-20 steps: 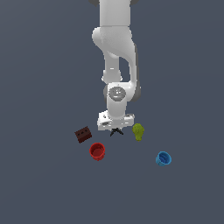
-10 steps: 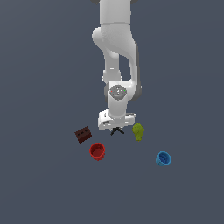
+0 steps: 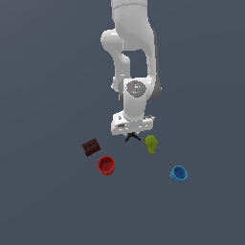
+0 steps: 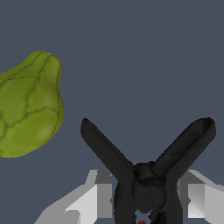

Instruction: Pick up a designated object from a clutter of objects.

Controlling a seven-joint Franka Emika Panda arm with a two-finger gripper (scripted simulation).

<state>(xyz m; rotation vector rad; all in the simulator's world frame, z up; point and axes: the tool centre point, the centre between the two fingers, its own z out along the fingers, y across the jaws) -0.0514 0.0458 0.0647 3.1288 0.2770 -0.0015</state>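
The designated object, a tiny black clamp [image 3: 132,137] with splayed legs, hangs just under the white hand, between the dark red-brown block and the yellow-green lumpy thing. In the wrist view the clamp [image 4: 148,175] fills the gap between my two grey fingers [image 4: 103,197], and both press against its body. A red spot shows at its base. My gripper [image 3: 132,132] is shut on the clamp [image 4: 146,199]. The arm hides the clamp's top in the exterior view.
The yellow-green lumpy thing [image 3: 151,143] lies close beside the clamp, on the exterior view's right, and looms large in the wrist view [image 4: 28,105]. A dark red-brown block [image 3: 91,147], a red cup [image 3: 106,165] and a blue cup [image 3: 178,173] stand farther off.
The hand and the black clamp sit slightly higher in the exterior view than one second ago. The other objects have not moved.
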